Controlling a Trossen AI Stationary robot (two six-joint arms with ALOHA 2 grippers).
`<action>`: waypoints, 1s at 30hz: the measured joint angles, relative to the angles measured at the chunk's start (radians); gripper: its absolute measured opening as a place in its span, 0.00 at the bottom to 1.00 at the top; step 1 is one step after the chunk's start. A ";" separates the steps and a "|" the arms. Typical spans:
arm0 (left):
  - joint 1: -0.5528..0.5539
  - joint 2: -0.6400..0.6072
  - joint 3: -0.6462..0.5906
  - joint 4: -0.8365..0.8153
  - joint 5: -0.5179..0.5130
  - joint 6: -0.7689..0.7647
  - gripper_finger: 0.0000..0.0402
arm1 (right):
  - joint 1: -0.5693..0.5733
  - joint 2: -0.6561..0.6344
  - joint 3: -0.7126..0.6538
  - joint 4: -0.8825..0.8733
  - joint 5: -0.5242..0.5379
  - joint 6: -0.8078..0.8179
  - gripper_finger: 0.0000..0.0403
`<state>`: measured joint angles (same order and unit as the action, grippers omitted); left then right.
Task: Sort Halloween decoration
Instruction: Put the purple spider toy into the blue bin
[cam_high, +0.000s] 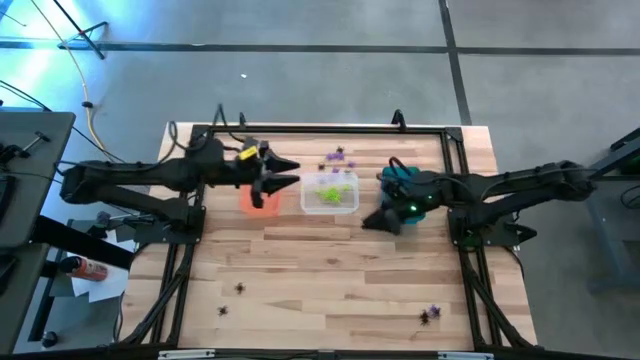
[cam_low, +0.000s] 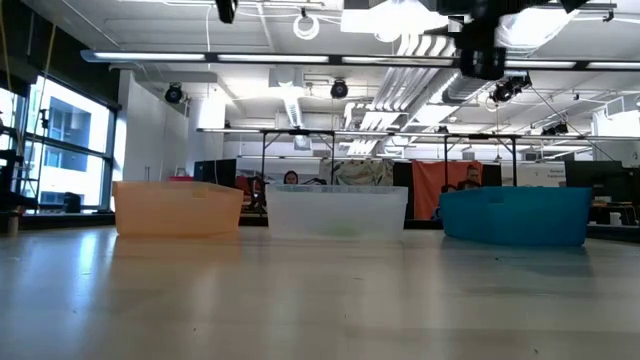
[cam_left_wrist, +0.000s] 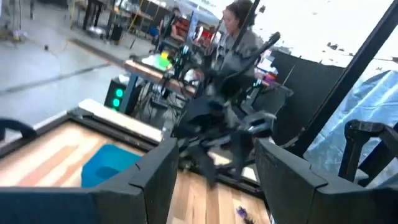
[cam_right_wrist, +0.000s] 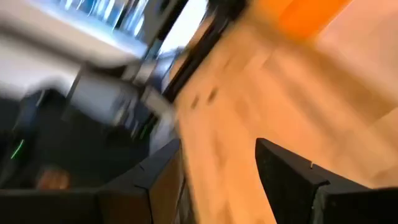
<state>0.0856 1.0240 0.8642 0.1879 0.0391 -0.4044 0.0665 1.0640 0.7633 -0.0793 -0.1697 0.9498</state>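
Three bins stand in a row at the table's far middle: orange (cam_high: 262, 200), clear (cam_high: 330, 193) with lime green trinkets in it, and teal (cam_high: 398, 177), partly hidden under my right arm. Loose Halloween decoration lies on the wood: purple pieces (cam_high: 337, 156) behind the clear bin, black ones (cam_high: 240, 288) near the front left, and purple and black ones (cam_high: 430, 315) at the front right. My left gripper (cam_high: 293, 172) hangs open above the orange bin's far right corner, with nothing between its fingers (cam_left_wrist: 214, 149). My right gripper (cam_high: 372, 222) is open and empty (cam_right_wrist: 217, 149), just in front of the teal bin.
A black frame (cam_high: 320, 128) runs along the table's far edge and down both sides. Bare wood lies between the bins and the front edge. A person (cam_left_wrist: 239, 28) stands beyond the table's right side. Clutter lies on a side table (cam_high: 85, 268) at the left.
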 joint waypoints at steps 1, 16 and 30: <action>0.000 -0.023 -0.001 -0.022 0.000 0.005 0.50 | -0.006 0.017 0.004 0.016 0.058 0.017 0.49; 0.000 -0.110 -0.001 -0.220 -0.036 0.203 0.50 | -0.492 0.584 0.527 -0.436 0.219 -0.190 0.49; 0.089 0.063 -0.001 -0.104 -0.276 0.157 0.50 | -0.628 0.920 0.680 -0.621 0.069 -0.449 0.49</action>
<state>0.1751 1.0865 0.8628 0.0836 -0.2366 -0.2478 -0.5615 1.9840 1.4437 -0.7004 -0.1009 0.5007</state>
